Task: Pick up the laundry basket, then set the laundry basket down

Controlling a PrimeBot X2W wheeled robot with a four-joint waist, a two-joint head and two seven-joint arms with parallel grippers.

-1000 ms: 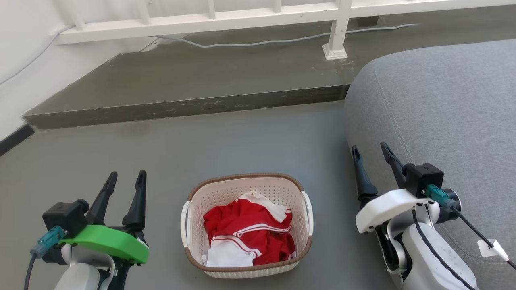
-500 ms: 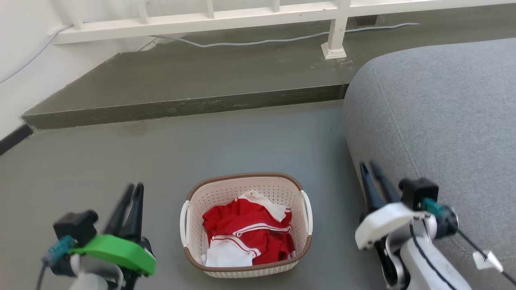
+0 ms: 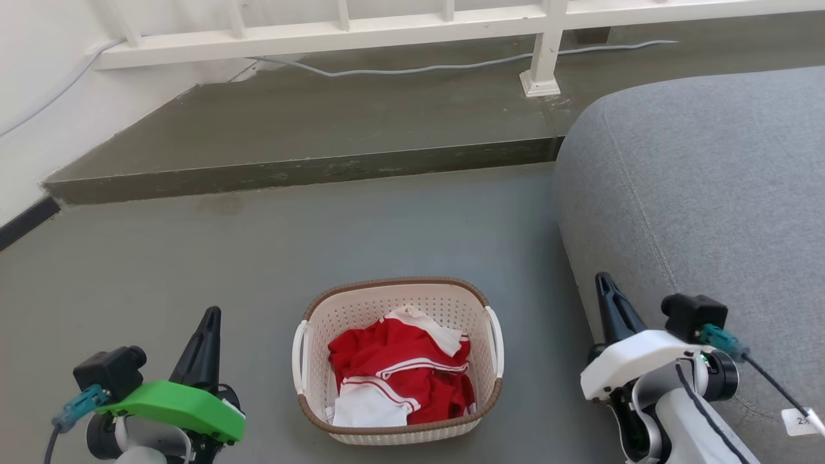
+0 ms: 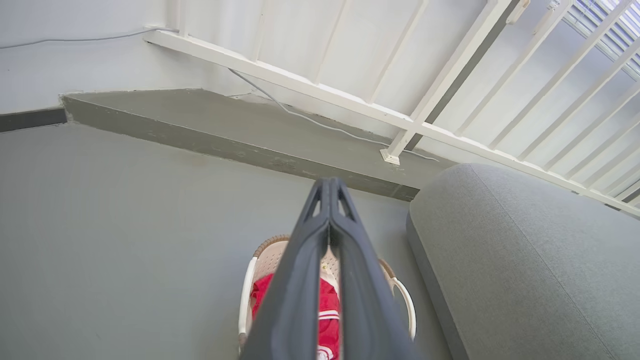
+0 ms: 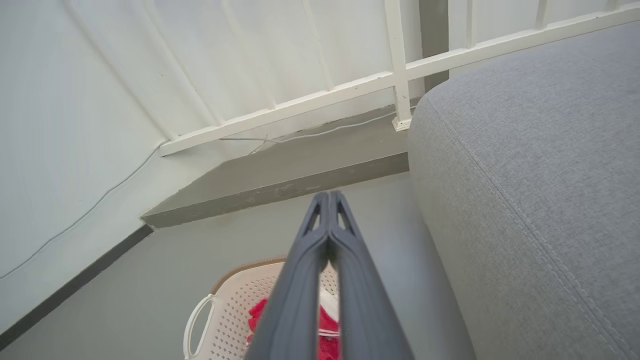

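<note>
The left pincer (image 3: 211,313) and right pincer (image 3: 604,280) have closed (empty) beside the laundry basket (image 3: 387,308).

A smooth grey floor (image 3: 258,258) is spreading across the room and meeting a darker raised step (image 3: 322,122) with a scuffed front edge. A white railing (image 3: 387,29) is running along the back of that step, with one post (image 3: 541,58) standing on a square foot and a pale cable (image 3: 451,64) trailing beneath. A white wall (image 3: 32,116) with dark skirting (image 3: 26,222) is closing the left side. A grey fabric sofa (image 3: 709,193) is bulging in from the right. Soft, even daylight is falling over everything.
</note>
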